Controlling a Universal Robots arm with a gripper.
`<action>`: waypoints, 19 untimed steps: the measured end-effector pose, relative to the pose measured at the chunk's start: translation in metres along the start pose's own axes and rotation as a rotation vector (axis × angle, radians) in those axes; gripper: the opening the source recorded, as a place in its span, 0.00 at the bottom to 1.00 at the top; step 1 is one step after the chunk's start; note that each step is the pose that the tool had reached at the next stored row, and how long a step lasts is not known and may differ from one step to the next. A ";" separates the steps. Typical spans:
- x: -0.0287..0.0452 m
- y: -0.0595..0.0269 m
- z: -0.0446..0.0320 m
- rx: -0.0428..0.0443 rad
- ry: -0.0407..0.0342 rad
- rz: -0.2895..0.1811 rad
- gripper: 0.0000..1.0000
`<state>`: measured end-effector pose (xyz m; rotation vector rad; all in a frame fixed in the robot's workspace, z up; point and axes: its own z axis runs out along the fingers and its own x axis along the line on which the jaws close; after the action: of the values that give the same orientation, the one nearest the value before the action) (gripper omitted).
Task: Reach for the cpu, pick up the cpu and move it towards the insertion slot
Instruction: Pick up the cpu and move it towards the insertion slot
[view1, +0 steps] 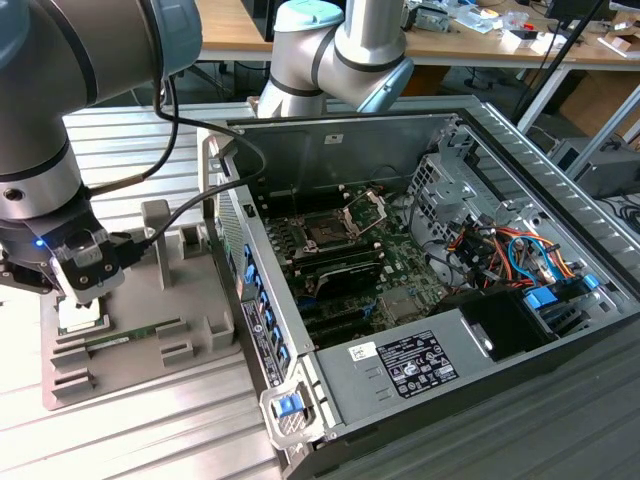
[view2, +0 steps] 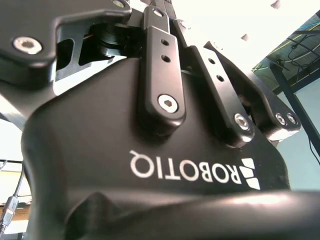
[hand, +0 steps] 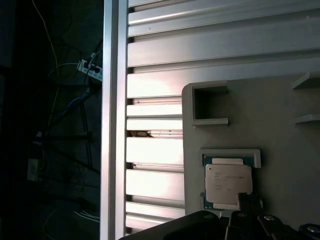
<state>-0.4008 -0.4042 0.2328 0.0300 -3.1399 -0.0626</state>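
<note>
At left, the end effector (view1: 85, 290) hangs just over the cpu (view1: 82, 320) on a grey holder (view1: 200, 305); the slot (view1: 327, 232) sits mid-frame in the open case (view1: 330, 150).

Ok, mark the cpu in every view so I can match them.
Exterior view: cpu on the grey holder at the exterior view's left, under the gripper.
First wrist view: cpu in the grey holder's square recess.
Second wrist view: the gripper's black body.
Shared landmark: the grey holder.
</note>
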 end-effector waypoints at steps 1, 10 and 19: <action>0.0000 0.0000 0.0003 0.0000 -0.0001 0.000 0.11; 0.0000 -0.0001 0.0026 0.0000 -0.0001 0.000 0.11; 0.0000 -0.0002 0.0044 0.0000 0.0000 0.000 0.11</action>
<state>-0.4008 -0.4042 0.2284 0.0301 -3.1400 -0.0626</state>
